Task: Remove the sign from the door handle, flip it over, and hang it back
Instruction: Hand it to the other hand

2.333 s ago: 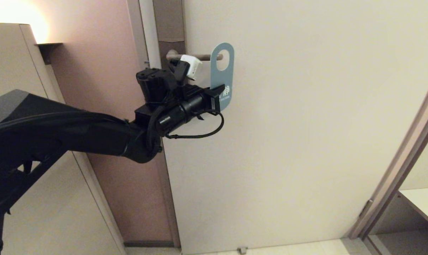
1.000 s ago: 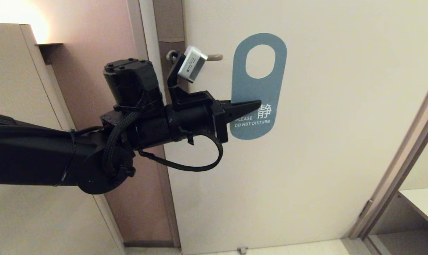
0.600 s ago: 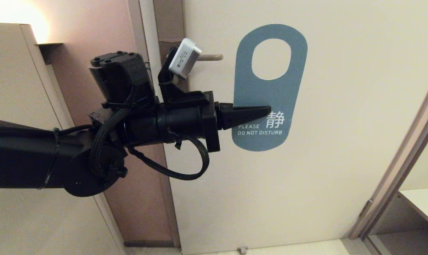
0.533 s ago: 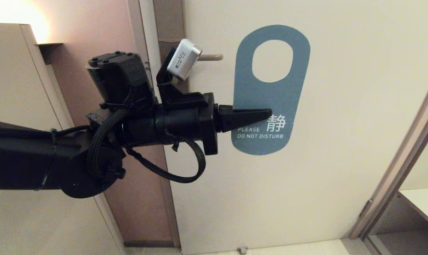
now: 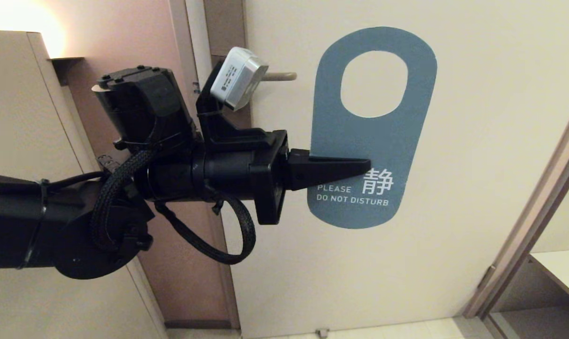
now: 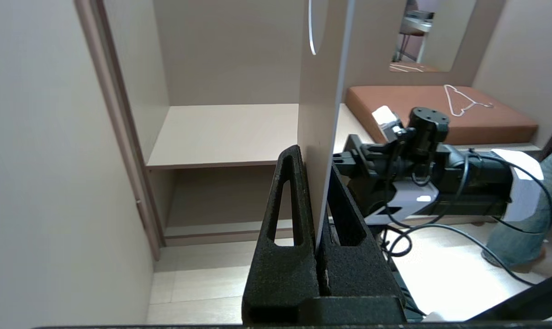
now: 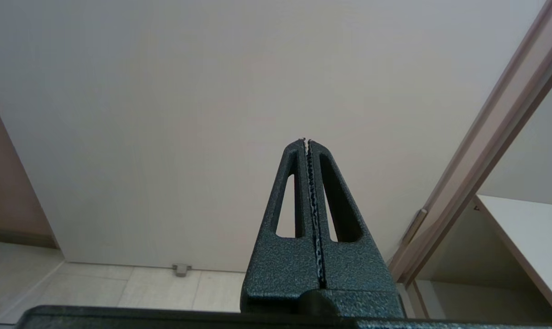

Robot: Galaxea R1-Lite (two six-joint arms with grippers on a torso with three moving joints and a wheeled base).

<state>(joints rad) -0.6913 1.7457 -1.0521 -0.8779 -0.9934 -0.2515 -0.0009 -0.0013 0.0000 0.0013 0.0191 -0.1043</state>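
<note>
My left gripper [image 5: 360, 168] is shut on the left edge of the sign [image 5: 374, 132], holding it upright in the air, off the door handle [image 5: 280, 76] and to the right of it. The blue "DO NOT DISTURB" face is toward the head camera. The handle's tip shows beyond the wrist camera; the rest and its backplate are largely hidden by the arm. In the left wrist view the sign [image 6: 321, 114] stands edge-on between the fingers [image 6: 289, 201]. My right gripper [image 7: 306, 141] is shut and empty, pointing at the door, out of the head view.
The beige door [image 5: 454, 188] fills the background. The door frame [image 5: 539, 212] and a shelf [image 5: 562, 268] are at the right, a cabinet [image 5: 25, 141] at the left. The right arm [image 6: 431, 183] shows low, beyond the sign, in the left wrist view.
The sign has come off the handle and been carried right and toward the camera, its blue face now turned square to the head view. The left arm has drawn back with it.
</note>
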